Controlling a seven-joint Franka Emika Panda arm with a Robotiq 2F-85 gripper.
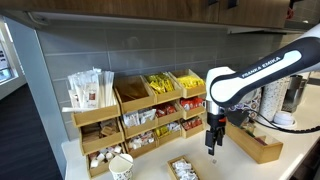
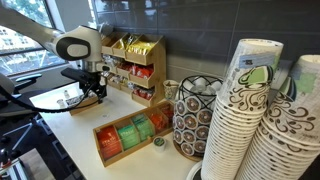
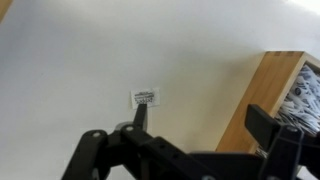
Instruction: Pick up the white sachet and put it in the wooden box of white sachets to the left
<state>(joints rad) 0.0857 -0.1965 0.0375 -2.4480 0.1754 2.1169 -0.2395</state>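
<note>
**Hovering over the loose sachet, grasp not yet made**

The claw (image 3: 200, 120) hangs above the white worktop (image 3: 80, 50), its jaws spread wide and nothing between them. In the wrist view the white sachet (image 3: 145, 97) lies flat on the bare surface just past the tip of one of the fingers (image 3: 138, 115), so it sits off to that side and not midway between the two. At the opposite side of that view a light-wood wall (image 3: 262, 95) comes in, with something patterned behind it. I cannot tell from this angle which wooden container it belongs to.

In an exterior view the arm reaches down between the long wooden tray (image 1: 258, 145) and the wooden box of white sachets (image 1: 172, 167). The box stands low at the front of the worktop, near a paper cup (image 1: 120, 166) and below the tiered wooden organizer (image 1: 130, 110).

My reading is that the task is at the approach step: the sachet is not picked up, and nothing has gone into the box. The next move probably calls for a small sideways shift to centre the sachet between the jaws. Then comes a careful descent, because the packet is thin and lies flat, so the fingertips must nearly meet the surface before closing. After that comes a lift and a carry across to the small box.
</note>
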